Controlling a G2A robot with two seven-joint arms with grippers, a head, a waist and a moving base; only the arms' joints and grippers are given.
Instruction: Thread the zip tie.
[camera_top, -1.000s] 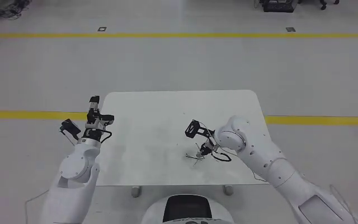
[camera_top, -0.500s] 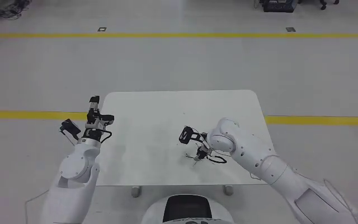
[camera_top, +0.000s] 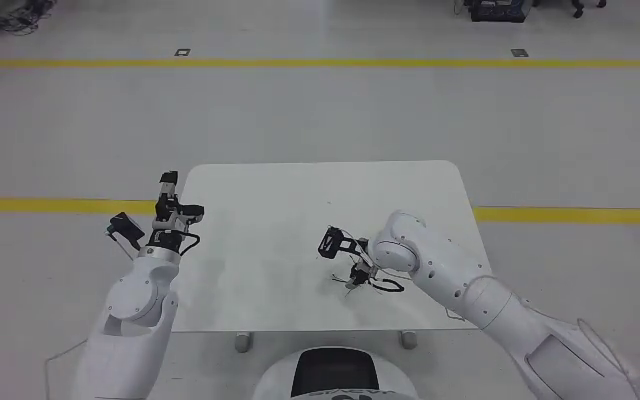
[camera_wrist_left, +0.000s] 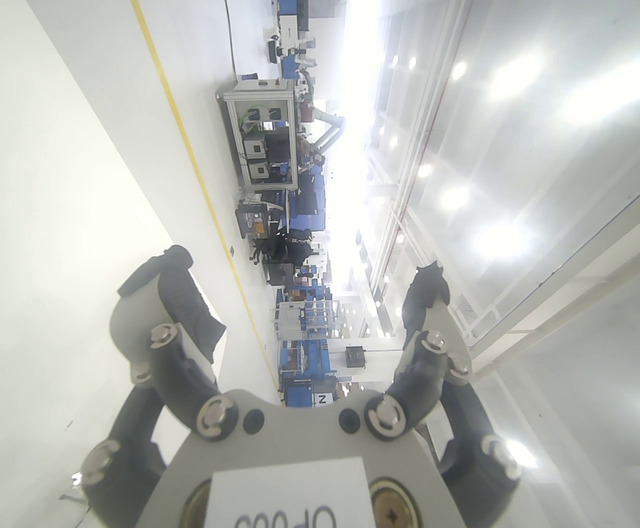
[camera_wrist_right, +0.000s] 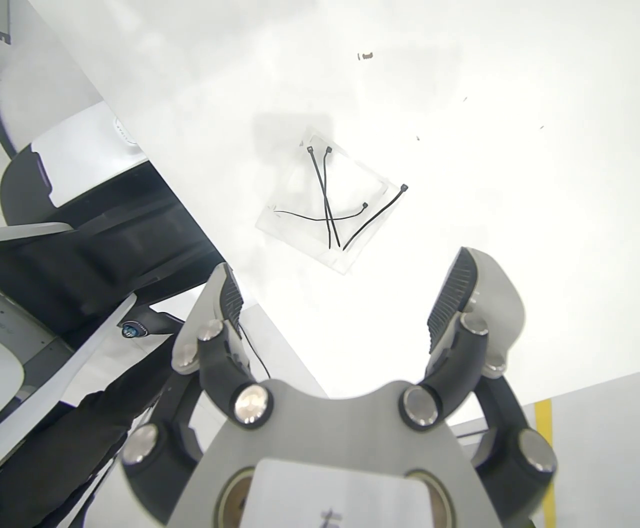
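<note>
Several black zip ties (camera_wrist_right: 327, 200) lie crossed in a shallow clear tray (camera_wrist_right: 285, 222) on the white table (camera_wrist_right: 450, 125); one tie (camera_wrist_right: 380, 212) pokes out over the tray's rim. My right gripper (camera_wrist_right: 345, 272) hangs open above the table, a short way off the tray, with nothing between its fingers. From above, the ties (camera_top: 351, 283) are a small dark tangle near the table's front edge, with the right gripper (camera_top: 334, 243) just behind them. My left gripper (camera_wrist_left: 300, 280) is open and empty, held off the table's left edge (camera_top: 175, 200) and pointing out into the room.
The white table (camera_top: 260, 200) is bare apart from the tray and a few tiny dark specks (camera_wrist_right: 366, 56). Its front edge runs close to the tray. A black cable (camera_top: 388, 284) loops beside the right wrist.
The right arm has swung left and a little toward the table's front, bringing its gripper closer to the zip ties. The left arm has not moved.
</note>
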